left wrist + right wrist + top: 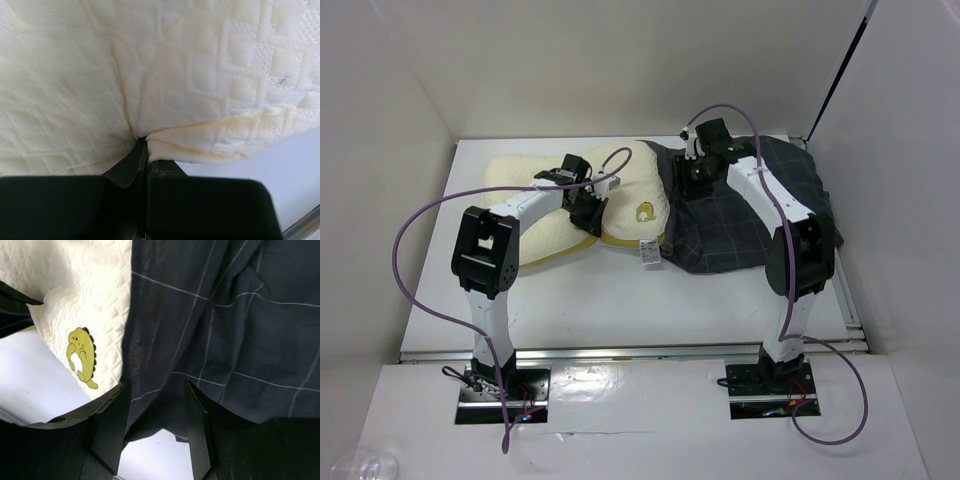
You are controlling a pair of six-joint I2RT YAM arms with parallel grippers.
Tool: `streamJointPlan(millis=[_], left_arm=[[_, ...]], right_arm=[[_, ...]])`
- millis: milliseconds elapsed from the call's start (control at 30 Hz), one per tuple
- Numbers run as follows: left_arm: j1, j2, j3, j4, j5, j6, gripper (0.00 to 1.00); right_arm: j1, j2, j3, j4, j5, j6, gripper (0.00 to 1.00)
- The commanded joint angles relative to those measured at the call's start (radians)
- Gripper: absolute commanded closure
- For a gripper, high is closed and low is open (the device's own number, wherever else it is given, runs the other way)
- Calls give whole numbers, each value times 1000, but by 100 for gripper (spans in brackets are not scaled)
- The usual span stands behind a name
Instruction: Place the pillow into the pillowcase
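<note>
The cream pillow with yellow piping lies at the back left of the table. Its yellow emblem and white tag are at its right end. The dark grid pillowcase lies crumpled at the back right, and its left edge meets the pillow's right end. My left gripper is shut on a fold of the pillow, pinched at the fingertips. My right gripper is open above the pillowcase's left edge, with cloth between the fingers. The pillow and its emblem show beside it.
The white table is boxed in by white walls on the left, back and right. A metal rail runs along the near edge in front of the arm bases. Purple cables loop from both arms.
</note>
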Motion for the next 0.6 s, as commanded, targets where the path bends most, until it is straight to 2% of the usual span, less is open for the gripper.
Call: streamJointPlan(millis=[0, 567], left_arm=[[14, 9, -49, -178, -35, -16, 100], [14, 49, -1, -187, -26, -25, 100]], right_arm=[[5, 24, 53, 23, -79, 8, 46], [5, 14, 93, 23, -214, 26, 46]])
